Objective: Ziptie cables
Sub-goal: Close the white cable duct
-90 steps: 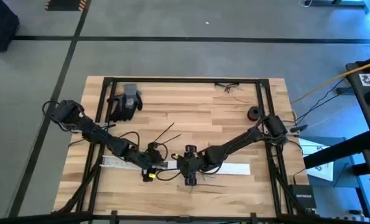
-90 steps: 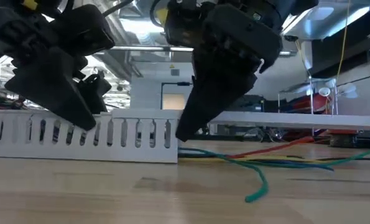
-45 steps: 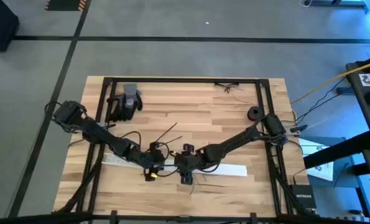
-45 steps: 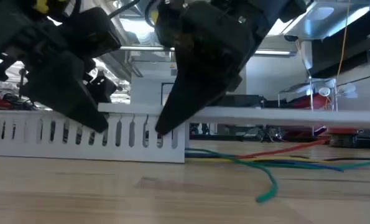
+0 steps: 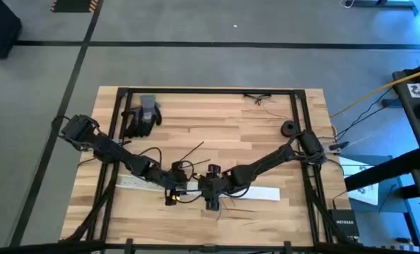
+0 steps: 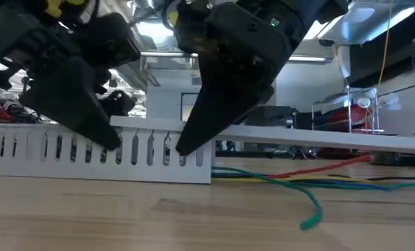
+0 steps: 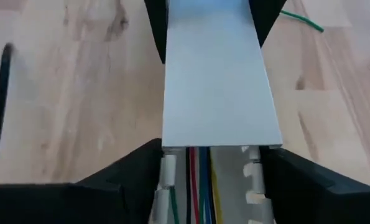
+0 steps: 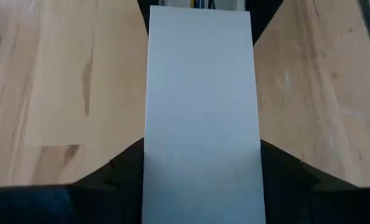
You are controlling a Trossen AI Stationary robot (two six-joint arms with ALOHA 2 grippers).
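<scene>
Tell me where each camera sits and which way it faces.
High view: overhead, straight down on the table; both arms, left gripper and right gripper meeting.
Low view: table height, level across at the slotted duct; both grippers above it.
Left wrist view: along the duct toward its white cover; own fingers flank it.
Right wrist view: along the cover; own fingers flank it.
Both wrist views share the cover.

2 robot arms; 1 white slotted tray [image 6: 88,150]; 1 flat white lid [image 8: 200,112]; 4 coloured wires [image 7: 197,186]; 1 glove [image 5: 142,116]; 1 black roll [image 5: 289,128].
</scene>
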